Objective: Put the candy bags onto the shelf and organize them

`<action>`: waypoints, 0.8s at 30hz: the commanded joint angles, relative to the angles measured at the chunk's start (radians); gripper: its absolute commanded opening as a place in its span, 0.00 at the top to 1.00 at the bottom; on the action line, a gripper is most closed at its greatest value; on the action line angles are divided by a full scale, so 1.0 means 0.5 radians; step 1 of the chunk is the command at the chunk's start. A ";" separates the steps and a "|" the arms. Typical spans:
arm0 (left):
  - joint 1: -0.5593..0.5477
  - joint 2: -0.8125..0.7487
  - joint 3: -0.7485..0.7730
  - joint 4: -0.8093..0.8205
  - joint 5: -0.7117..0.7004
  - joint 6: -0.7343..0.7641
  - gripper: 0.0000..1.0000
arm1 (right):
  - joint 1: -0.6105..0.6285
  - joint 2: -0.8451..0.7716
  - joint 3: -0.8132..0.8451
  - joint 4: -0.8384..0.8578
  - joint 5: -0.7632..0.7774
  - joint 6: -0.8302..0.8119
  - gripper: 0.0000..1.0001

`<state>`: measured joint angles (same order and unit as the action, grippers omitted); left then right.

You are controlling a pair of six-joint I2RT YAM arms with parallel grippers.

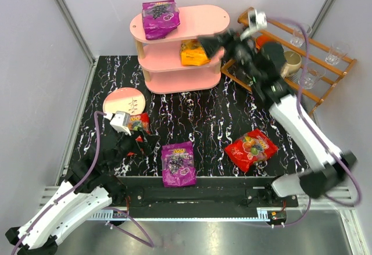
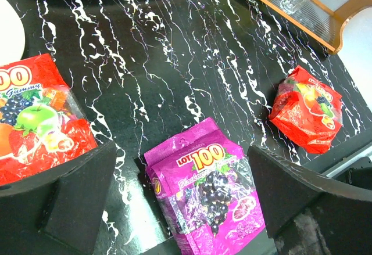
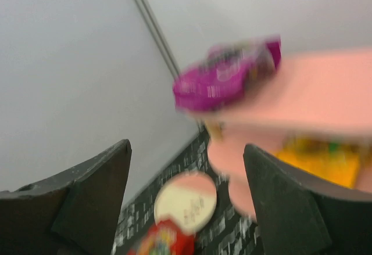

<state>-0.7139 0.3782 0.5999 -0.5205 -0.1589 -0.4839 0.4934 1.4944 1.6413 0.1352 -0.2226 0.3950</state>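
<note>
The pink three-tier shelf [image 1: 192,25] stands at the back. One purple candy bag [image 1: 160,18] lies on its top tier and the orange bag [image 1: 193,53] on the middle tier. A second purple bag [image 1: 179,163] lies near the front edge, with one red bag [image 1: 251,149] to its right and another red bag [image 1: 138,122] to its left. My left gripper [image 1: 140,143] is open and empty, hovering low by the left red bag [image 2: 40,121], with the purple bag [image 2: 209,191] between its fingers [image 2: 75,197]. My right gripper [image 1: 207,44] is open and empty beside the orange bag [image 3: 317,162].
A pink and cream plate [image 1: 124,101] lies left of the shelf. A brown slatted rack [image 1: 317,49] with glasses and a cup stands at the back right, close behind my right arm. Grey walls enclose the table on the left, the back and the right.
</note>
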 commanded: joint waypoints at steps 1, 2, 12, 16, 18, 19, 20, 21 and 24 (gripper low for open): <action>0.010 -0.023 0.070 0.026 -0.047 -0.042 0.01 | 0.179 -0.570 -0.891 -0.077 0.395 -0.045 0.14; 0.010 -0.017 0.076 0.026 -0.041 -0.039 0.01 | 0.215 -0.769 -1.184 -0.117 0.426 0.010 0.14; 0.010 0.041 0.092 0.050 -0.017 -0.038 0.01 | 0.746 -1.550 -2.153 -0.853 0.687 0.679 0.06; 0.010 0.060 0.104 0.047 -0.017 -0.038 0.01 | 1.172 -1.483 -2.197 -0.924 1.039 0.866 0.06; 0.010 0.069 0.122 0.038 -0.011 -0.042 0.01 | 1.482 -1.406 -2.190 -0.915 1.217 0.983 0.06; 0.010 0.069 0.126 0.032 -0.007 -0.045 0.01 | 1.583 -1.324 -2.178 -0.897 1.367 1.023 0.06; 0.010 0.069 0.129 0.023 0.005 -0.054 0.01 | 1.724 -1.283 -2.172 -0.869 1.432 1.102 0.05; 0.010 0.066 0.141 0.016 0.008 -0.057 0.01 | 1.795 -1.247 -2.163 -0.860 1.491 1.148 0.05; 0.010 0.026 0.147 -0.017 0.020 -0.081 0.01 | 1.961 -1.148 -2.187 -0.728 1.657 1.281 0.05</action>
<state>-0.7139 0.4076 0.6273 -0.5331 -0.1604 -0.5060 1.3811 0.8799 0.5304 -0.3107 0.3840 0.8936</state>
